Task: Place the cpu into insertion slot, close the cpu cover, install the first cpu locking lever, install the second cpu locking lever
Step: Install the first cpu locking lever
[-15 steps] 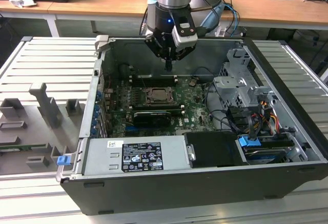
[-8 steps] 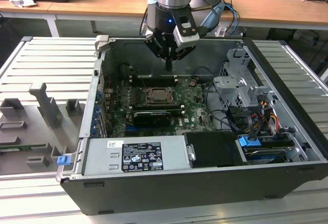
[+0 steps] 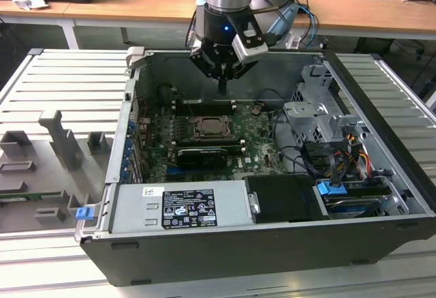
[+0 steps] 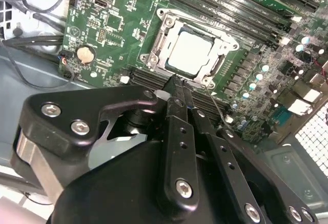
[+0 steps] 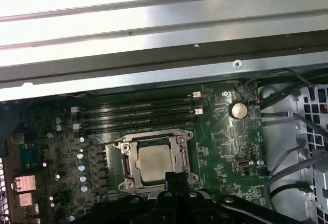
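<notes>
The cpu [image 4: 190, 54] was a small flat square chip with a pale tan-silver face, lying flat and face up inside the insertion slot [image 3: 197, 127]. The slot was a square dark socket with a metal rim, set in the green circuit board [image 3: 255, 138] toward its far side, about midway between the exterior view's left and right. The cpu cover [image 4: 163, 42], a thin silver frame plate, lay flat around the chip, which showed through its central window.
</notes>
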`<state>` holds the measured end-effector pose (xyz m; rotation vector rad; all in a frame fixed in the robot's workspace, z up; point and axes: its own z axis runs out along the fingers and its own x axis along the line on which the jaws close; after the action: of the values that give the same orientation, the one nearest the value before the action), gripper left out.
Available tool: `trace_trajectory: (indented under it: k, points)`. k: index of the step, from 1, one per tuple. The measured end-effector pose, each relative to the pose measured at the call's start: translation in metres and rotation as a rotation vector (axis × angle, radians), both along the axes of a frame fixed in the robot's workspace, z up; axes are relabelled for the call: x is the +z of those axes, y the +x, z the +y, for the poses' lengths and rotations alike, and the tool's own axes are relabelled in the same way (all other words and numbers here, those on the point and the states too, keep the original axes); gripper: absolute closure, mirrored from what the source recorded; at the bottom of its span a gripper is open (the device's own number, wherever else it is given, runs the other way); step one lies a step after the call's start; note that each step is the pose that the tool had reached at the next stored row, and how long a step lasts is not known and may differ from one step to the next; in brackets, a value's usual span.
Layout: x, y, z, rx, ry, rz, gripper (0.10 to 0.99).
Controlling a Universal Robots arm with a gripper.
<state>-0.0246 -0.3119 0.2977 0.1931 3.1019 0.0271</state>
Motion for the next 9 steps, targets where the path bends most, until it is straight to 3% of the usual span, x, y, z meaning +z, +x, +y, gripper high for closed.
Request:
trace_trajectory:
  k: [3,4,6,9]
  points:
    - [-0.0016,-0.0035,0.0,0.017,0.004,-0.0001,0.98]
    - [-0.0029,-0.0036,0.0,0.071,0.004,0.0001,0.98]
    - [-0.0046,-0.0059,0.0,0.109,0.004,0.0001,0.98]
    - [-0.0065,-0.0187,0.0,0.123,0.004,0.0002,0.98]
